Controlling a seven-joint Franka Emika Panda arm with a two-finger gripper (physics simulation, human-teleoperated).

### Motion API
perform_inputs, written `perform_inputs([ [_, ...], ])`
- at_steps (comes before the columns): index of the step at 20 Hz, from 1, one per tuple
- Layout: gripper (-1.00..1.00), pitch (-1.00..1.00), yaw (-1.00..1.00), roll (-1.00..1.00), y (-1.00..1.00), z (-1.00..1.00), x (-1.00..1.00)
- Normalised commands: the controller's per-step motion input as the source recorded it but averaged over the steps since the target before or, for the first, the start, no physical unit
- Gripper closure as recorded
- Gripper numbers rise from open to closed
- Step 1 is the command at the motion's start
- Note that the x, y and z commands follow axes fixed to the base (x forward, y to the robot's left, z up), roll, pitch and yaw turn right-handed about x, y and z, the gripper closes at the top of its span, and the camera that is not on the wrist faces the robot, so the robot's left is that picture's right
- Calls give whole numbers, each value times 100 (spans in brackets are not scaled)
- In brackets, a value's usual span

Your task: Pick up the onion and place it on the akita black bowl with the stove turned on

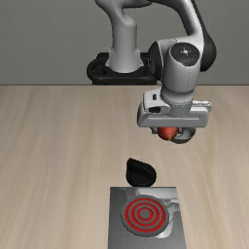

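Reddish onion (170, 133) clamped in gripper (171, 129), held clear of wooden table (49, 146).
Hangs at black bowl's left edge in exterior view, overlapping it there; bowl well behind stove (146, 216), burner glowing red, so apparently on. Likely mid-carry. Calls next for travel over bowl, gentle lowering, then release.

The tabletop (49, 146) looked like pale wood, matt, with a faint grain. At six o'clock the stove (116, 197) showed a dull grey metal plate, and its burner (143, 216) was smooth with red rings. The akita black bowl (141, 172), at the stove's one o'clock, was dark with a grey inside. The arm (124, 39) wore smooth, glossy pale shells. The claw (172, 134) looked like silvery metal, and the onion (169, 130) in it was smooth-skinned.
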Motion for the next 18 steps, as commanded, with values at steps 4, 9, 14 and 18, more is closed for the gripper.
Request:
perform_inputs([
  [4, 100, 0, 0, 0, 25, 0, -75],
  [9, 100, 0, 0, 0, 100, 0, 0],
  [14, -100, 0, 0, 0, 0, 0, 0],
  [18, -100, 0, 0, 0, 0, 0, 0],
])
